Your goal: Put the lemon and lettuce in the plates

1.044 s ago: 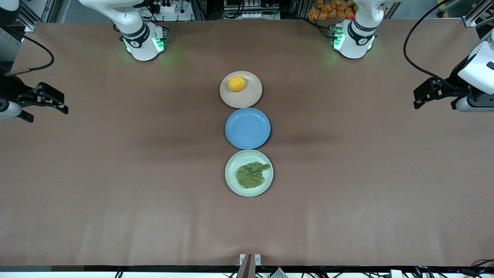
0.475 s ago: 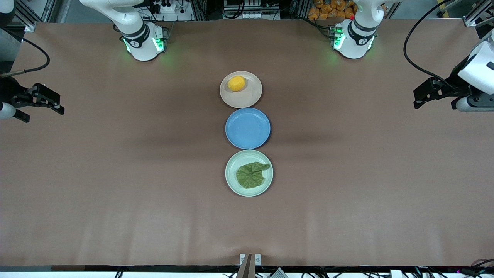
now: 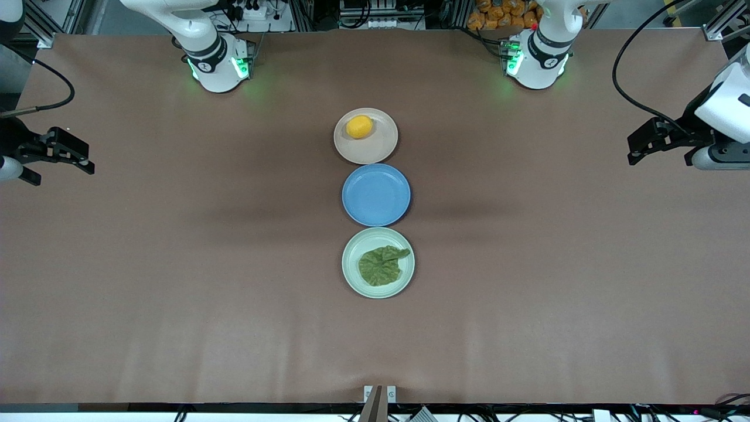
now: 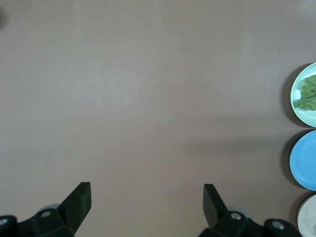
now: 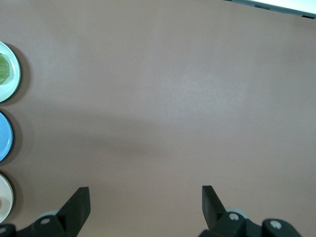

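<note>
**Three plates in a row, two of them filled**

Three round plates sit in a line down the middle of the big brown table [image 3: 176, 264], each one just beside the next.

The left arm waits out at its own end of the table, by the edge. The left gripper [image 3: 638, 146] hangs over bare table there. Its two fingers are spread wide apart and hold nothing. The right arm waits at its own end, by that edge. The right gripper [image 3: 79, 159] is over bare table too, with its fingers wide apart and nothing between them.

The mint green plate [image 3: 351, 275] is the one closest to the front camera's edge of the table. The blue plate [image 3: 376, 194] is in the middle and has nothing on it. The beige plate [image 3: 375, 149] is the one closest to the edge where the arm bases stand.

The lettuce [image 3: 382, 265] lies flat inside the mint green plate. It is a dark, crinkly leaf.

The lemon [image 3: 359, 126] sits in the beige plate, close to the rim on the side of the arm bases.
</note>
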You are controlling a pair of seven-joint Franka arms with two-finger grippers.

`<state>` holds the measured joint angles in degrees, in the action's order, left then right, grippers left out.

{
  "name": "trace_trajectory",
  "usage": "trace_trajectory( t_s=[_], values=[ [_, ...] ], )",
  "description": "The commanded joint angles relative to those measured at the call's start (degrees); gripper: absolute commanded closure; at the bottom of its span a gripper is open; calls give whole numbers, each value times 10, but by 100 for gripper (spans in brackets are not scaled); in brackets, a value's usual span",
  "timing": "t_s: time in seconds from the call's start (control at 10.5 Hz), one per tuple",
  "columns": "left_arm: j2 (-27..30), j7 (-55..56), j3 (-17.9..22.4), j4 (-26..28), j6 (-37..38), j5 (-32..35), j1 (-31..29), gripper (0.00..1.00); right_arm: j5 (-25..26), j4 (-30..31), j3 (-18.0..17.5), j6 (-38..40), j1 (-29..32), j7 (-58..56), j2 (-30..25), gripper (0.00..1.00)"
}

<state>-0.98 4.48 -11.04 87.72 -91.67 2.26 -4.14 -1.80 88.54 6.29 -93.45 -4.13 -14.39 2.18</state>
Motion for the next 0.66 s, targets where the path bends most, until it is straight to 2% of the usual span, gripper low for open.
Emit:
trace_trajectory(
  t_s=[0.0,0.57],
  values=[
    [4,-1,0,-4,25,-8,-1,0,7,-12,-3,9,5,-5,5,0],
    [3,-1,1,-12,49,-21,-2,0,7,-12,-3,9,4,-5,4,0]
  ],
)
